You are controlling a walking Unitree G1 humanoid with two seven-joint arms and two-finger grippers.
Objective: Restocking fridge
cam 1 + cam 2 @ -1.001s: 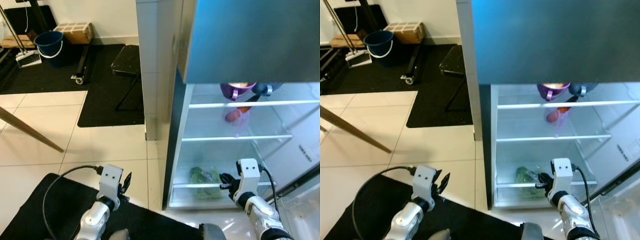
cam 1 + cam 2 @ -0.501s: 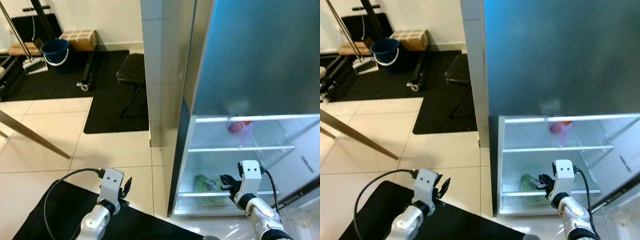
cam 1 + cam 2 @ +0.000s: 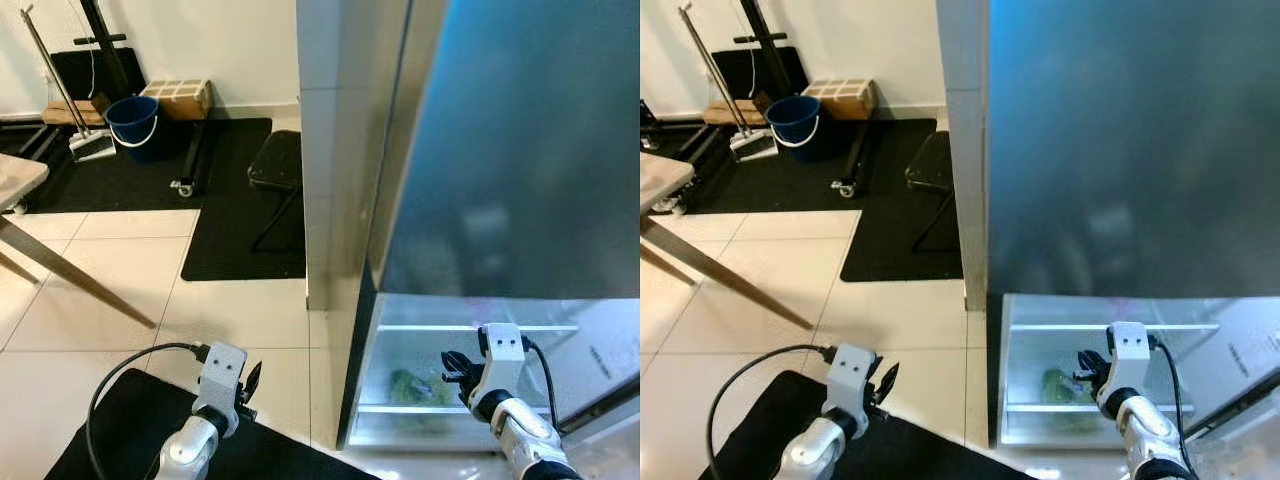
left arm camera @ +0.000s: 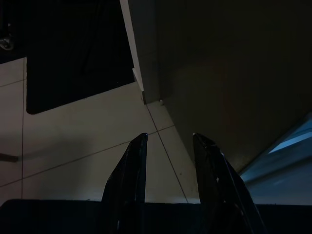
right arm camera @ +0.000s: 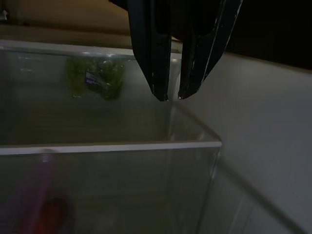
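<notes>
Body raised with camera and arms; right gripper (image 3: 452, 366) jaws nearly together, facing bagged greens (image 3: 408, 385) on fridge's lowest shelf (image 3: 440, 409).

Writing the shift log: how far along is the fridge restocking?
A bag of greens already lies on a lower shelf of the open fridge. The right gripper is in front of that shelf, nearly closed and empty; the left gripper is open and empty over the floor. Any further items are yet to be fetched.
</notes>
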